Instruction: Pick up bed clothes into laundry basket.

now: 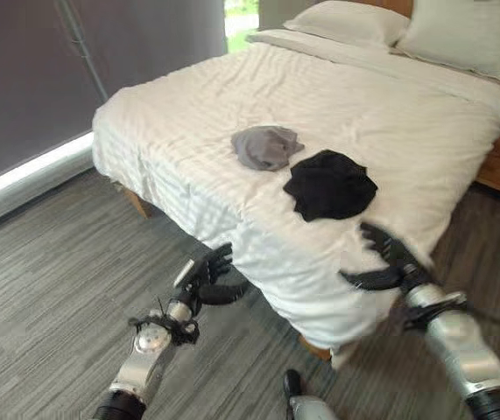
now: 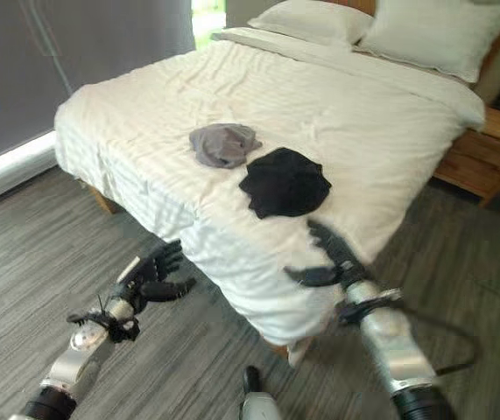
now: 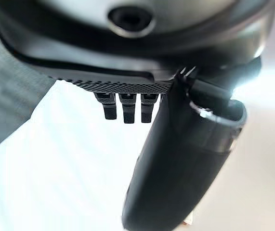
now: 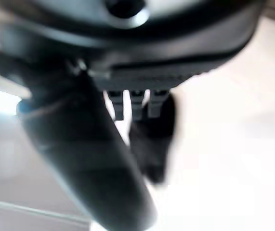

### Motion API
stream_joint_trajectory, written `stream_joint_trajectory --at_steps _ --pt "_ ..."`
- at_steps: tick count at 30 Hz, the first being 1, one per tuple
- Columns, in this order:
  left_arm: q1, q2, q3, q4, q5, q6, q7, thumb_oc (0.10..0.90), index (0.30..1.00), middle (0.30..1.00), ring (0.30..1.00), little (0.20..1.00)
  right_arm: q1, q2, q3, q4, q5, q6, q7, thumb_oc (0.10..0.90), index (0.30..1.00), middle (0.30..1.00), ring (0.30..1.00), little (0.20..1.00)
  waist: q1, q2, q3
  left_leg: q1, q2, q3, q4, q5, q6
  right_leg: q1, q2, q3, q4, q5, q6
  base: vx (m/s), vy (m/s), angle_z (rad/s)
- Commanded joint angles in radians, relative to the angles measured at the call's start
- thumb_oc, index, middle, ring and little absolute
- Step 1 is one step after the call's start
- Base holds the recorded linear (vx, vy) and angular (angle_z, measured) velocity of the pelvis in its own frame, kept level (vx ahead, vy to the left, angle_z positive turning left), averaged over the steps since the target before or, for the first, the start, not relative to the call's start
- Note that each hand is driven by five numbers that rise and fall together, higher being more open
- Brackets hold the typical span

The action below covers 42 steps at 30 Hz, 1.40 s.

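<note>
Your left robot hand (image 1: 207,273) hangs nearest you, low over the floor (image 1: 48,289) beside the bed's near left corner, fingers loosely spread and holding nothing. Move right and farther onto the bed (image 1: 188,114): 2 garments lie on the white duvet, a grey one (image 1: 266,146) to the left and a black one (image 1: 329,185) just beside it on the right, nearly touching. Both look light, soft and limp, so they should bunch easily; pinch a raised fold near the middle rather than an edge. Your right robot hand (image 1: 388,255) hovers open over the bed's near edge, just short of the black garment, empty.
</note>
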Motion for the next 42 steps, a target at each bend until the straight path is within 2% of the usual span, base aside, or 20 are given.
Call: stream_joint_trajectory --at_steps 1,3,4,6,8,10,13,16,19,20,27,30,32,38,42 --pt "-0.015 0.098 -0.042 -0.168 -0.105 -0.057 -0.083 0.800 0.900 0.900 0.900 0.900 -0.411 -0.148 0.153 0.131 -0.049 -0.106 -0.016 0.800 0.900 0.900 0.900 0.900 0.053 -0.092 -0.079 -0.064 -0.032 0.018 -0.052 0.070 0.014 0.096 -0.069 -0.002 -0.064 -0.040 0.081 0.05 -0.102 0.44" --pt "0.013 0.143 -0.058 -0.193 -0.117 -0.051 -0.094 0.800 0.900 0.900 0.900 0.900 -0.626 -0.215 0.312 0.261 -0.116 -0.083 -0.030 0.800 0.900 0.900 0.900 0.900 0.072 -0.102 -0.073 -0.081 -0.020 0.013 -0.062 0.081 0.004 0.097 -0.063 -0.019 -0.089 -0.031 0.075 0.03 -0.087 0.20" --pt "0.026 0.166 -0.059 -0.191 -0.125 -0.048 -0.096 0.800 0.900 0.900 0.900 0.900 -0.761 -0.246 0.422 0.330 -0.200 -0.073 -0.041 0.800 0.900 0.900 0.900 0.900 0.081 -0.109 -0.070 -0.091 -0.017 0.007 -0.064 0.087 -0.002 0.098 -0.061 -0.026 -0.105 -0.026 0.072 0.04 -0.069 0.08" --pt "0.033 0.165 -0.053 -0.202 -0.142 -0.042 -0.101 0.800 0.900 0.900 0.900 0.900 -0.837 -0.228 0.477 0.371 -0.210 -0.077 -0.055 0.800 0.900 0.900 0.900 0.900 0.078 -0.101 -0.066 -0.094 -0.014 0.003 -0.067 0.088 -0.005 0.101 -0.058 -0.030 -0.116 -0.022 0.071 0.05 -0.045 0.18" --pt "0.055 0.199 -0.060 -0.208 -0.186 -0.034 -0.102 0.800 0.900 0.900 0.900 0.900 -1.037 -0.197 0.625 0.589 -0.281 -0.048 -0.071 0.800 0.900 0.900 0.900 0.900 0.108 -0.109 -0.061 -0.109 -0.010 -0.014 -0.081 0.101 -0.012 0.104 -0.056 -0.046 -0.129 -0.021 0.066 0.04 -0.037 0.12" --pt "0.060 0.201 -0.068 -0.221 -0.203 -0.029 -0.100 0.800 0.900 0.900 0.900 0.900 -1.116 -0.154 0.670 0.698 -0.292 -0.038 -0.074 0.800 0.900 0.900 0.900 0.900 0.115 -0.104 -0.050 -0.126 -0.011 -0.020 -0.090 0.112 -0.014 0.092 -0.056 -0.054 -0.127 -0.019 0.065 -0.02 -0.010 0.22" --pt "0.049 0.207 -0.081 -0.234 -0.208 -0.023 -0.102 0.800 0.900 0.900 0.900 0.900 -1.163 -0.102 0.691 0.793 -0.298 -0.032 -0.084 0.800 0.900 0.900 0.900 0.900 0.121 -0.100 -0.042 -0.146 -0.013 -0.027 -0.093 0.119 -0.014 0.076 -0.056 -0.060 -0.128 -0.016 0.065 -0.03 -0.009 0.18" --pt "0.040 0.231 -0.099 -0.270 -0.214 -0.020 -0.095 0.800 0.900 0.900 0.900 0.900 -1.212 -0.026 0.721 0.961 -0.363 -0.006 -0.100 0.800 0.900 0.900 0.900 0.900 0.149 -0.095 -0.009 -0.196 -0.023 -0.045 -0.097 0.135 -0.014 0.035 -0.057 -0.073 -0.134 -0.004 0.065 -0.08 -0.013 0.05" --pt "0.033 0.239 -0.102 -0.272 -0.204 -0.019 -0.091 0.800 0.900 0.900 0.900 0.900 -1.237 -0.001 0.725 1.025 -0.391 0.012 -0.105 0.800 0.900 0.900 0.900 0.900 0.157 -0.090 0.005 -0.224 -0.028 -0.051 -0.094 0.142 -0.015 0.013 -0.057 -0.077 -0.133 0.000 0.063 -0.06 -0.007 0.24" --pt "0.032 0.247 -0.095 -0.263 -0.196 -0.020 -0.083 0.800 0.900 0.900 0.900 0.900 -1.254 0.007 0.735 1.066 -0.417 0.026 -0.112 0.800 0.900 0.900 0.900 0.900 0.167 -0.086 0.029 -0.249 -0.032 -0.056 -0.090 0.149 -0.017 -0.003 -0.058 -0.080 -0.132 0.003 0.061 -0.06 -0.012 0.11" --pt "0.055 0.286 -0.040 -0.242 -0.167 -0.029 -0.044 0.800 0.900 0.900 0.900 0.900 -1.311 -0.038 0.764 1.146 -0.483 0.070 -0.138 0.800 0.900 0.900 0.900 0.900 0.182 -0.051 0.118 -0.349 -0.033 -0.068 -0.087 0.182 -0.025 -0.098 -0.065 -0.095 -0.124 0.018 0.056 -0.07 -0.009 0.14" --pt "0.065 0.287 -0.028 -0.242 -0.163 -0.026 -0.030 0.800 0.900 0.900 0.900 0.900 -1.297 -0.067 0.745 1.144 -0.464 0.078 -0.152 0.800 0.900 0.900 0.900 0.900 0.187 -0.037 0.139 -0.378 -0.033 -0.067 -0.091 0.195 -0.028 -0.127 -0.067 -0.096 -0.123 0.021 0.055 -0.03 -0.011 0.02" --pt "0.064 0.272 -0.020 -0.245 -0.156 -0.027 -0.012 0.800 0.900 0.900 0.900 0.900 -1.248 -0.097 0.720 1.155 -0.453 0.085 -0.147 0.800 0.900 0.900 0.900 0.900 0.193 -0.015 0.176 -0.421 -0.029 -0.062 -0.096 0.212 -0.035 -0.168 -0.067 -0.093 -0.118 0.023 0.052 -0.06 -0.022 0.01" --pt "0.044 0.215 -0.025 -0.238 -0.141 -0.023 0.016 0.800 0.900 0.900 0.900 0.900 -1.177 -0.115 0.688 1.208 -0.476 0.104 -0.130 0.800 0.900 0.900 0.900 0.900 0.186 0.009 0.211 -0.458 -0.026 -0.054 -0.101 0.227 -0.044 -0.197 -0.062 -0.091 -0.122 0.027 0.048 -0.01 -0.004 -0.01" --pt "0.022 0.205 -0.048 -0.230 -0.137 -0.024 0.018 0.800 0.900 0.900 0.900 0.900 -1.159 -0.201 0.680 1.229 -0.474 0.109 -0.130 0.800 0.900 0.900 0.900 0.900 0.175 0.010 0.208 -0.451 -0.024 -0.053 -0.110 0.226 -0.048 -0.191 -0.064 -0.094 -0.123 0.021 0.048 0.00 0.000 0.00"
